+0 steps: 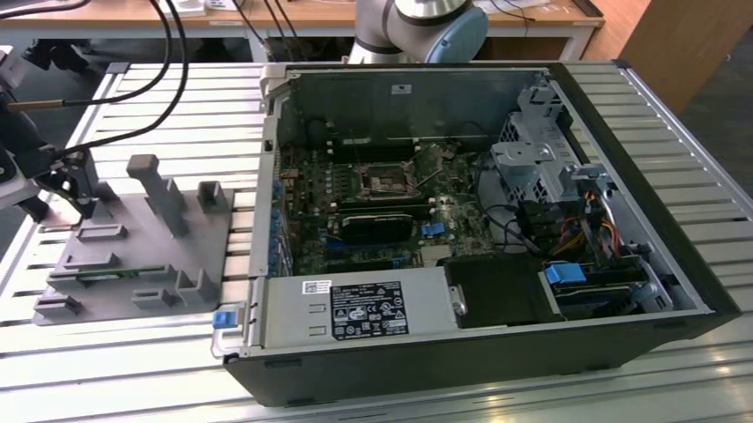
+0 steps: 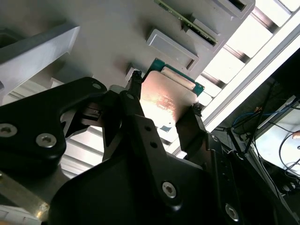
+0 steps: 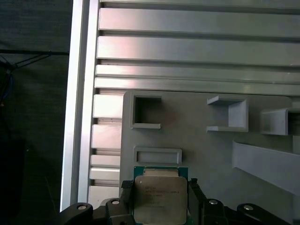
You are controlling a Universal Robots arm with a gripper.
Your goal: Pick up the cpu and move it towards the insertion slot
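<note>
Slatted metal table (image 1: 118,370); grey fixture (image 3: 197,154) | gripper (image 3: 159,184) seemingly pinching cpu (image 3: 158,204) at fixture | insertion slot (image 1: 385,181) well apart

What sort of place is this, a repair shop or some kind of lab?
Likely a robotics lab or test bench: an opened computer case lies on a slatted metal table, beside a grey fixture where the robot's hand grips a cpu.

Cpu (image 3: 159,200) between fingers (image 3: 126,196) of hand (image 3: 159,185)
</note>
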